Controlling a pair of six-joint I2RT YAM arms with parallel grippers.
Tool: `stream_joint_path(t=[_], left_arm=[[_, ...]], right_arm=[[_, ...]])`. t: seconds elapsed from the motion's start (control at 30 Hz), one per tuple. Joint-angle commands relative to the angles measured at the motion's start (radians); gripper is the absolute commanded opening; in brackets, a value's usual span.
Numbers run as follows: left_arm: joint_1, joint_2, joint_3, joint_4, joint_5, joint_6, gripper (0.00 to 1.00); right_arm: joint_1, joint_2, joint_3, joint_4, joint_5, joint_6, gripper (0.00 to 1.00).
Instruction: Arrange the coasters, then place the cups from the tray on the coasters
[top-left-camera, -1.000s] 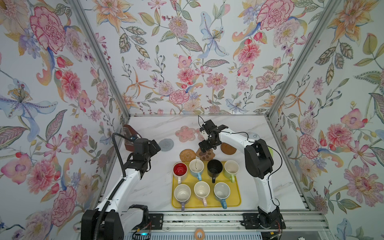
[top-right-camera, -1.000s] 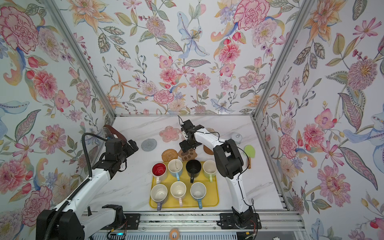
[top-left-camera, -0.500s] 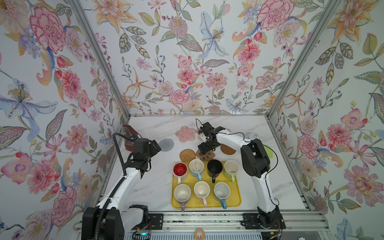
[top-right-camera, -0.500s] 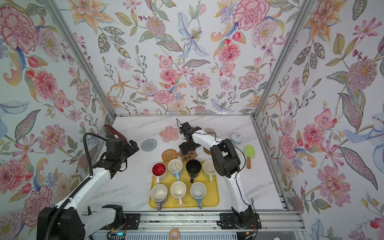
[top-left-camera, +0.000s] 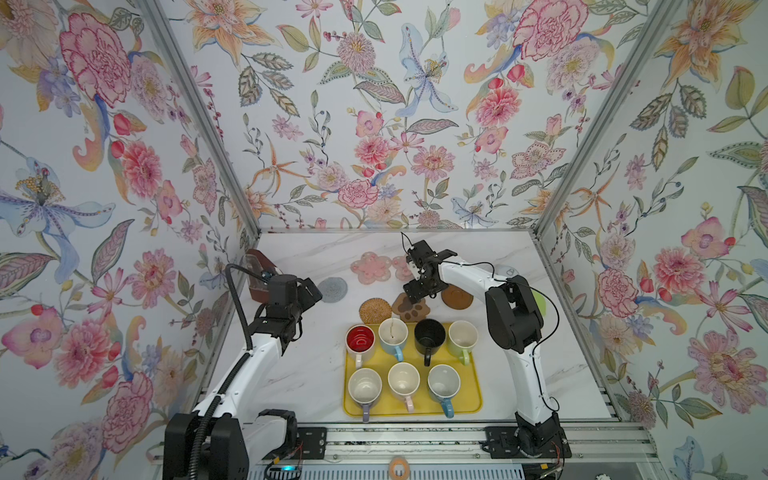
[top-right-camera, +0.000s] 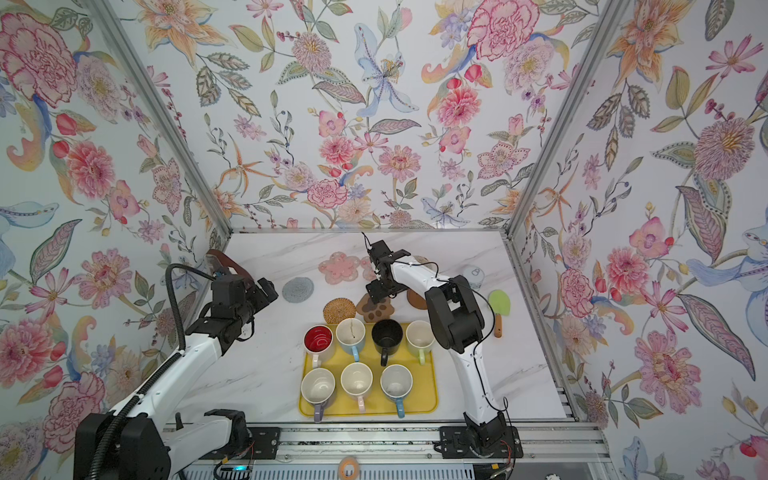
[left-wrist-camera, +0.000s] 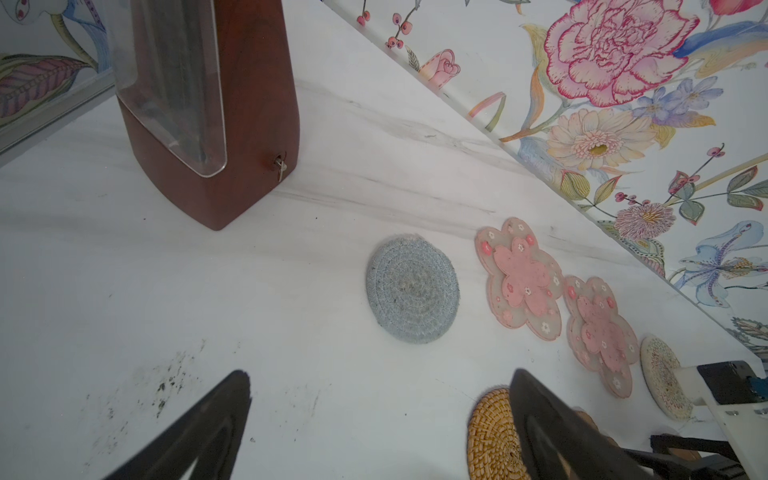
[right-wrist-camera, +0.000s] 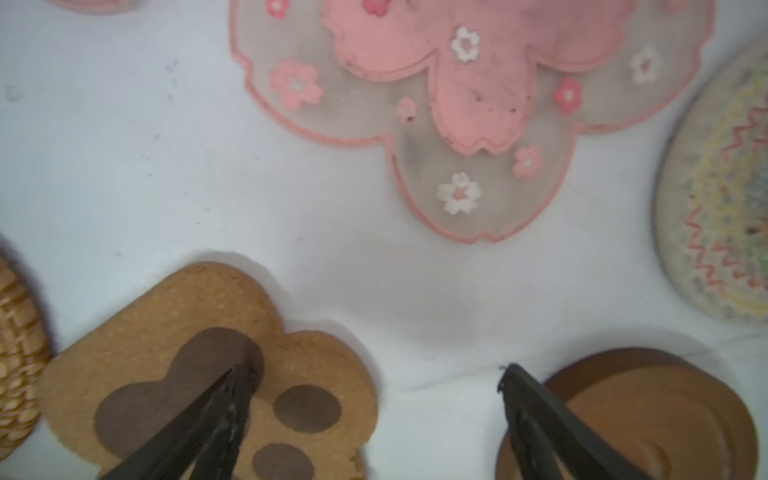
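I am hovering my left gripper (left-wrist-camera: 380, 374) with its jaws spread and empty, and the grey woven coaster (left-wrist-camera: 412, 289) is lying just ahead of its tips. My right gripper (right-wrist-camera: 374, 369), also spread, is straddling bare table. One tip is over the paw coaster (right-wrist-camera: 166, 316), and the dark wooden coaster (right-wrist-camera: 648, 403) is just beside the other. The cups (top-left-camera: 404, 376) are sitting on the tray (top-left-camera: 471, 390), nearer my base.

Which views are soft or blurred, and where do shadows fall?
Right wrist view: soft throughout, the paw-shaped coaster fuzzy, a faint shadow on the table beside it. Left wrist view: grey woven coaster crisp, the near fingers blurred. Both top views: evenly lit, sharp, the tray without glare.
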Motion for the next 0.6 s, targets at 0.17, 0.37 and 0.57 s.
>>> stream_joint_path(t=[0.17,0.37,0.57], left_arm=[[0.01,0.013,0.037,-0.015,0.021,-0.005,0.99],[0.011,0.019,0.039,-0.014,0.024,-0.004,0.99],[0.012,0.017,0.047,-0.02,0.022,0.001,0.99]], right_arm=[[-0.036,0.009,0.011,-0.021,0.04,0.004,0.94],[-0.02,-0.047,0.003,0.015,-0.098,-0.046,0.94],[0.005,-0.026,0.031,0.014,-0.152,-0.094,0.97]])
